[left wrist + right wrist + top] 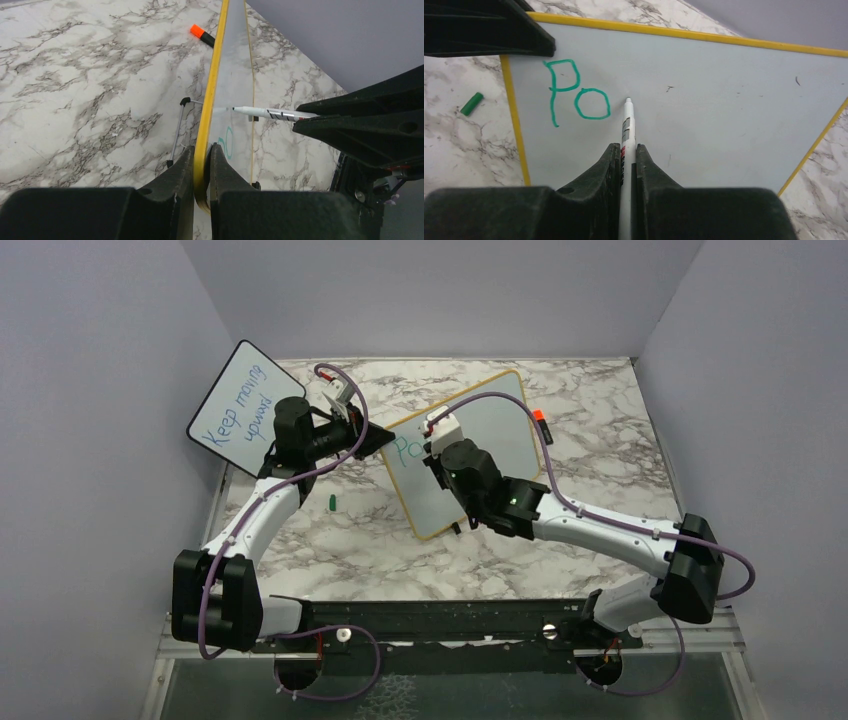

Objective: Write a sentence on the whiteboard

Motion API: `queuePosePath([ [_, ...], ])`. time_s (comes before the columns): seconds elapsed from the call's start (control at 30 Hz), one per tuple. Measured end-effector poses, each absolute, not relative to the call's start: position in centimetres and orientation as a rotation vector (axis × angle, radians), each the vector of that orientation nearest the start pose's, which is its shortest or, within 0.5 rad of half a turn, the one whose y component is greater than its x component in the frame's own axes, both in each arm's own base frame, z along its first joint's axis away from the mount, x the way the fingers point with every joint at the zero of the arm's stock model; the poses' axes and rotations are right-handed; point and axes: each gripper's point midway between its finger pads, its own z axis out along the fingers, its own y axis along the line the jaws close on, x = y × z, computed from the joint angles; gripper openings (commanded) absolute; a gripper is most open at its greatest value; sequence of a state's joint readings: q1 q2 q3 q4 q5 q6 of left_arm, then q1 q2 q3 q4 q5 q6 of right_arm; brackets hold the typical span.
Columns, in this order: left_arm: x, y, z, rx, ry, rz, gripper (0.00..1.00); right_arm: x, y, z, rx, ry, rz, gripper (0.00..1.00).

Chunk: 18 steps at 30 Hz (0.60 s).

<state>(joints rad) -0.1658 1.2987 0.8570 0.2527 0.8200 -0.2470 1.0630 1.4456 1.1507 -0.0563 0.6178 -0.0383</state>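
Top external view: both arms reach forward over the grey-veined marble desk [350, 550] and meet at the large yellow-framed rectangular whiteboard [490, 430], which stands propped at a slant near the middle. The left arm stretches up from its base with the elbow bent, and its forearm turns inward toward the board's left edge. Seen from its wrist, the left gripper [203, 152] is clamped on the yellow frame [212, 90], one finger on each face.

The right arm sweeps low from its base, across to the board's front. The right gripper [626, 150] is clenched on a slim white marker [627, 125] pointing at the surface – whether the tip actually touches, I cannot tell. The green handwritten sentence [575, 102] so far reads only "Po", just left of the tip.

A small green cap [471, 103] lies on the desk beside the board (an orange-capped marker [541, 425] lies behind it). A smaller black-framed board [240, 400] with blue writing stands at far left.
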Motion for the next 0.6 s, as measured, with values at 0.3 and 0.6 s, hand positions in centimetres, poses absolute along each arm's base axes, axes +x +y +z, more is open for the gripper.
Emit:
queuePosePath([
  [0.3, 34.4, -19.5, 24.2, 0.543, 1.728, -1.01, 0.0, 30.0, 31.3, 26.0, -0.564, 1.739, 0.121, 0.0],
  [0.6, 34.4, -19.4, 24.2, 0.543, 1.729, -1.01, 0.0, 30.0, 31.4, 25.9, -0.57, 1.74, 0.131, 0.0],
])
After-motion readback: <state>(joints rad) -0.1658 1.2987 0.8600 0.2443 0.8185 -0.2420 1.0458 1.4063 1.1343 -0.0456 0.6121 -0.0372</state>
